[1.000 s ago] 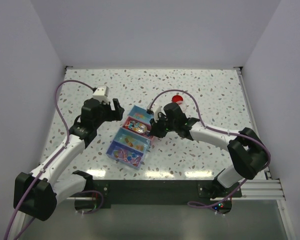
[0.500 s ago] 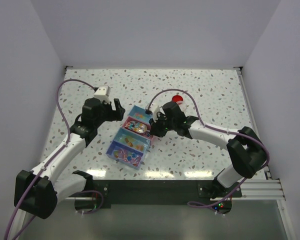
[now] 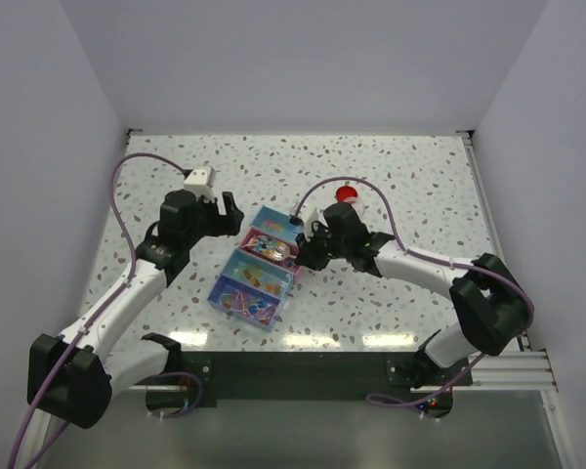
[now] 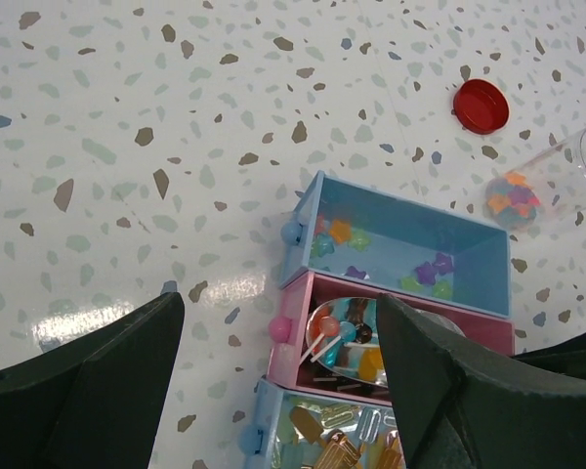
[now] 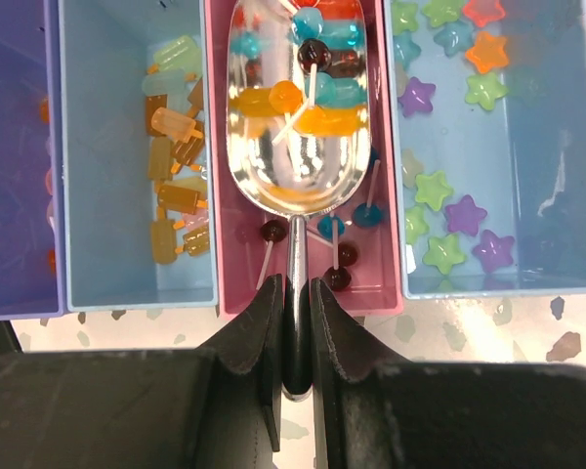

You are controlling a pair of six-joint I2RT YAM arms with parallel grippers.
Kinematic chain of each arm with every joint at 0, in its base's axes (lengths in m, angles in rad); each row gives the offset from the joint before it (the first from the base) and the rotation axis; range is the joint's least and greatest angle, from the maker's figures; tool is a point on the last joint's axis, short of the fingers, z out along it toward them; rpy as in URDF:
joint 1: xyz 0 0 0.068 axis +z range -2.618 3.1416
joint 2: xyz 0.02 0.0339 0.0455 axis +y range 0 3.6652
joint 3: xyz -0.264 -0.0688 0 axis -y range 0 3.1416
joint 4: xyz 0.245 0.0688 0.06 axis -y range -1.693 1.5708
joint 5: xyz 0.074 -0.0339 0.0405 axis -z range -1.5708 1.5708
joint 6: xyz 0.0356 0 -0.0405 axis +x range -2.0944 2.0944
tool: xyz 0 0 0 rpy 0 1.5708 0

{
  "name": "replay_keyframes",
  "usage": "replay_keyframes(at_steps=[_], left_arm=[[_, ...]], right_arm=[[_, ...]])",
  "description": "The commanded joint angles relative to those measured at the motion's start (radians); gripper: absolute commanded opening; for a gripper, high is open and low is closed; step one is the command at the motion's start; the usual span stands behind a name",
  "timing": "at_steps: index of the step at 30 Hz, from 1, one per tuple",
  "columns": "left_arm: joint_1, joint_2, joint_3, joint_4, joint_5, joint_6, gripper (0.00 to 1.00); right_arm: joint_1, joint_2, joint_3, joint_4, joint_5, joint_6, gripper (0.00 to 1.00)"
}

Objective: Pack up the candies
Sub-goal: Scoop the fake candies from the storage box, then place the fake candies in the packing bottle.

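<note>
A tray of small drawers [image 3: 257, 266] holds the candies. My right gripper [image 5: 293, 303] is shut on the handle of a metal scoop [image 5: 293, 107]. The scoop holds several lollipop candies over the pink compartment [image 5: 381, 293], and more lollipops [image 5: 337, 256] lie beneath it. Star candies [image 5: 439, 195] fill the blue compartment to its right, and popsicle-shaped candies [image 5: 176, 156] the light blue one to its left. In the top view the right gripper [image 3: 308, 252] is at the tray's right edge. My left gripper [image 4: 273, 322] is open and empty, above the tray's left side [image 3: 225, 210].
A round red lid [image 4: 481, 106] lies on the speckled table beyond the tray, also in the top view [image 3: 346, 194]. A clear jar [image 4: 557, 181] with star candies lies on its side near it. A purple compartment [image 5: 15, 147] is at the tray's near end.
The right arm has shifted slightly, with the scoop still over the pink compartment. The left arm has barely moved.
</note>
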Motion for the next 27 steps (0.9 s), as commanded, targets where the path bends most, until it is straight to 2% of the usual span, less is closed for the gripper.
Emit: replay_keyframes(at_steps=[1, 17, 27], left_arm=[[0.005, -0.031, 0.063, 0.011, -0.038, 0.027, 0.84], [0.005, -0.08, 0.083, 0.006, -0.115, 0.044, 0.84], [0.005, -0.117, 0.037, 0.053, -0.175, 0.075, 0.84]], right_arm=[[-0.007, -0.072, -0.002, 0.066, 0.01, 0.01, 0.0], [-0.017, -0.169, -0.009, 0.031, 0.017, 0.005, 0.0], [-0.04, -0.267, 0.069, -0.156, 0.106, -0.021, 0.0]])
